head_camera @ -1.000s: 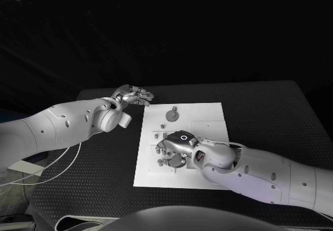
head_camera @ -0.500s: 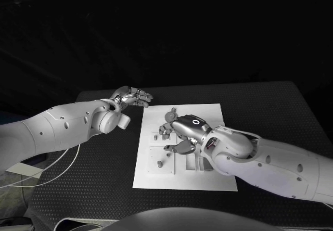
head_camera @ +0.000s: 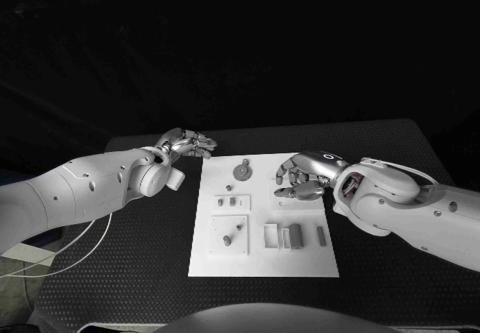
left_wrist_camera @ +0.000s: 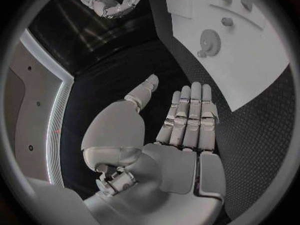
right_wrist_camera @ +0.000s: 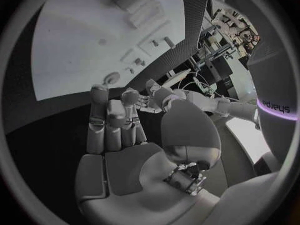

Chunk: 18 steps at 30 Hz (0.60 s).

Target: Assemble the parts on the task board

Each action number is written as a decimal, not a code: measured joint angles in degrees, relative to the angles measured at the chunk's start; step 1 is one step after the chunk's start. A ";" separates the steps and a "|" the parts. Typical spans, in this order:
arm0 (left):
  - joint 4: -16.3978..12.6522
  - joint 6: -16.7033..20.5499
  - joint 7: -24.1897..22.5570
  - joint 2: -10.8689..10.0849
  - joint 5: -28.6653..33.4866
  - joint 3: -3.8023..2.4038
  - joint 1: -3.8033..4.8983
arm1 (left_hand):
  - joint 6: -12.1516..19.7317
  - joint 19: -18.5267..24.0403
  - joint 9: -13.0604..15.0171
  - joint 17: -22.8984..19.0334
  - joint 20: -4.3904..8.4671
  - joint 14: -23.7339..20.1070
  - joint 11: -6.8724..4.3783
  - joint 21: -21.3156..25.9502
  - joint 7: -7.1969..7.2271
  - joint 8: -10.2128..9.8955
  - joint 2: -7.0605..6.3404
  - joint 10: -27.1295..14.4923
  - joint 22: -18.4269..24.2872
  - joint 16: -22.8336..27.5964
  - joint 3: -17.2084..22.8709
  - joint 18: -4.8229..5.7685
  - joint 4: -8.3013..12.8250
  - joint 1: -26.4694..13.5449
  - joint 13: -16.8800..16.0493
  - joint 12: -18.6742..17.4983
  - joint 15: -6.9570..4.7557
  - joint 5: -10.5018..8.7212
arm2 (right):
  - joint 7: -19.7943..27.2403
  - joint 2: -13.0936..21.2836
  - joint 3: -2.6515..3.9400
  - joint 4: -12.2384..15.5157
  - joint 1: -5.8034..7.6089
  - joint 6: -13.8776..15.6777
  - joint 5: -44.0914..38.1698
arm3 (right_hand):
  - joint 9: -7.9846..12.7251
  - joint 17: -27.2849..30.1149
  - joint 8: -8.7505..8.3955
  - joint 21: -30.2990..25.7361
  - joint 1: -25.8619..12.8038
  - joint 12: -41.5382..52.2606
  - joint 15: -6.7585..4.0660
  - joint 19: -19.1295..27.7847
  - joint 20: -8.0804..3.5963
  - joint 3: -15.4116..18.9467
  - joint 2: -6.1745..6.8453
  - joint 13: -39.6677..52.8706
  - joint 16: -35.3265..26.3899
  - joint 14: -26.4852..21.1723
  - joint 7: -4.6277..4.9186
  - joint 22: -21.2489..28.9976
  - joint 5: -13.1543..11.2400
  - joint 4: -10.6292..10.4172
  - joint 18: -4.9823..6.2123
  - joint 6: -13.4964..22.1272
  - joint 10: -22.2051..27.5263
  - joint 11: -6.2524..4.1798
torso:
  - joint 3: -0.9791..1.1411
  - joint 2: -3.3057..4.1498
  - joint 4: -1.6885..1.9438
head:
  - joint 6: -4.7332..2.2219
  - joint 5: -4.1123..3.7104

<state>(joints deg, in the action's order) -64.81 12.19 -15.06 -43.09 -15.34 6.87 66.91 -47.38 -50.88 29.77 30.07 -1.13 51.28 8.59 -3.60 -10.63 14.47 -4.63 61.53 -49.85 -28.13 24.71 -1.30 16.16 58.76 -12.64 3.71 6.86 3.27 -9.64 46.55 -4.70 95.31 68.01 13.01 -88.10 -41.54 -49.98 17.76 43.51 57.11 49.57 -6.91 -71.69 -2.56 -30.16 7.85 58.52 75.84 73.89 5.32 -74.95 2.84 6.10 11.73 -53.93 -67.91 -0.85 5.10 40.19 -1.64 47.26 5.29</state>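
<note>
Parts [head_camera: 292, 236] lie on task board [head_camera: 310, 159], hands apart.

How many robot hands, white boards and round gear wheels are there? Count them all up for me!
Hands: 2, the left hand and the right hand
Task board: 1
Gear wheel: 1
Total: 4
</note>
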 measured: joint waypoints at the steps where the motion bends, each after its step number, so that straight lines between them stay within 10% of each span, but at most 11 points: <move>1: 0.03 -0.04 0.02 0.00 0.00 0.00 0.00 | 0.00 0.00 0.00 0.00 0.00 0.00 0.00 0.00 0.00 0.00 0.00 0.00 0.00 0.00 0.00 0.00 0.00 0.00 0.00 0.00 0.00 0.00 | -1.03 0.83 -0.01 0.31 0.26 -1.52 0.26 | -0.32 -0.29 0.05 0.00 -0.77 1.35 -0.11 0.00 0.00 -0.02 0.17 1.23 0.36 0.10 -0.06 0.00 0.00 -0.75 0.13 -0.06 0.29 -0.08 | 0.00 -0.01 -0.02 | -0.01 -0.03; 7: 0.23 -0.18 0.18 0.04 0.00 0.02 0.00 | 0.00 0.00 -0.05 0.05 0.00 0.00 0.00 0.00 0.00 0.00 0.00 0.00 0.00 0.00 0.00 0.00 0.00 0.00 0.00 0.00 0.00 0.00 | -7.09 3.30 -0.04 1.17 1.15 -8.60 5.17 | -2.23 -2.29 0.55 0.81 -6.91 6.35 -0.67 -0.31 -0.30 -0.41 1.00 5.80 2.67 0.02 -0.85 0.00 0.11 -7.33 0.59 -0.95 1.79 -0.08 | -0.03 -0.05 -0.14 | -0.40 -0.50; 18: 0.51 -0.66 0.50 0.38 0.00 0.03 -0.01 | 0.05 0.00 -0.05 0.17 0.00 0.00 0.00 0.00 0.05 0.00 0.12 0.00 0.05 0.22 -0.15 0.00 -0.15 -0.12 0.05 0.00 0.00 0.00 | -15.57 5.21 -1.99 1.26 1.10 -18.45 14.09 | -1.73 -3.55 -0.62 2.21 -11.37 7.46 -1.02 -0.17 -0.61 -1.05 0.83 6.35 3.54 0.00 -1.32 0.01 0.28 -13.42 1.31 -2.16 2.46 -0.94 | -0.19 -0.20 -0.38 | -0.66 -0.94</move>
<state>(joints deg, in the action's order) -64.30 11.53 -14.56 -42.70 -15.34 6.90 66.90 -47.33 -50.88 29.73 30.24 -1.12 51.29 8.59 -3.60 -10.58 14.47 -4.51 61.53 -49.80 -27.90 24.56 -1.29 16.01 58.63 -12.59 3.71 6.86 3.27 -25.21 51.76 -6.68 96.58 69.10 -5.44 -74.01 -43.27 -53.52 17.14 45.72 45.74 57.03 -7.92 -71.85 -3.18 -31.21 8.68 64.86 79.38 73.89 4.00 -74.94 3.12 -7.32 13.04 -56.09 -65.45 -1.79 4.91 39.98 -2.03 46.60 4.35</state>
